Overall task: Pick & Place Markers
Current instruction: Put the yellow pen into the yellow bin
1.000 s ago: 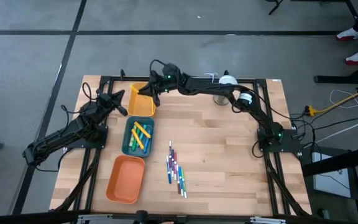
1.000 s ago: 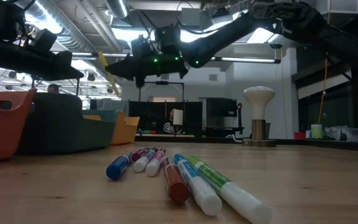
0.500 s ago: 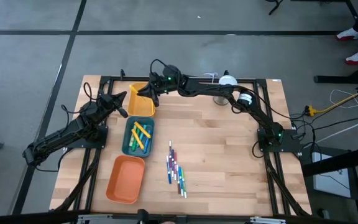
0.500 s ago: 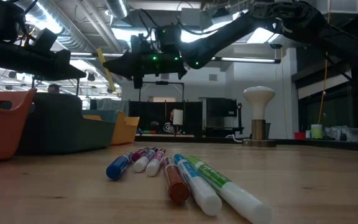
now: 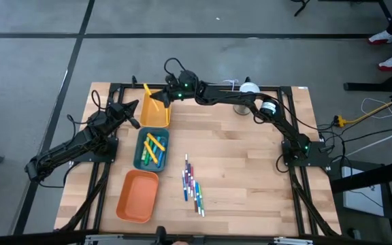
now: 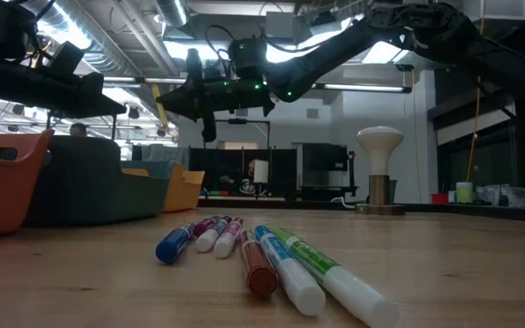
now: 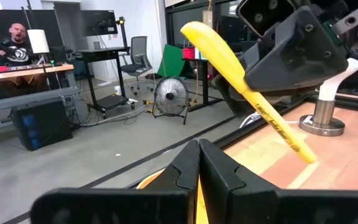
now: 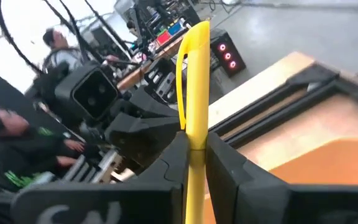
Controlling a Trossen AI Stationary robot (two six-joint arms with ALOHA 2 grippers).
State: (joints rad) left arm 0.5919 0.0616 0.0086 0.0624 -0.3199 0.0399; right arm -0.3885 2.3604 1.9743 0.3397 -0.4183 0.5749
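high view: right tool (image 5: pixel 156 99) over the yellow tray (image 5: pixel 154 111), clamped on a yellow marker (image 5: pixel 150 94). left tool (image 5: pixel 129 111) just beside that tray, fingers together, empty. loose markers (image 5: pixel 192 182) on the table (image 5: pixel 250 170) well apart from the tray; more in the teal tray (image 5: pixel 152 150); orange tray (image 5: pixel 138 196) looks empty.
low view: right tool (image 6: pixel 206 123) above the yellow tray (image 6: pixel 186 189), marker (image 6: pixel 159 107) tilted.
left wrist view: yellow marker (image 7: pixel 244 93) slants out of the right tool, near the left tool (image 7: pixel 199 163).
right wrist view: marker (image 8: pixel 192 93) pinched near its middle between the fingers (image 8: pixel 166 163), most of it sticking out.
risk: likely tips or bounces past the tray rim on release, since it's held tilted and high; left tool close enough to get clipped.
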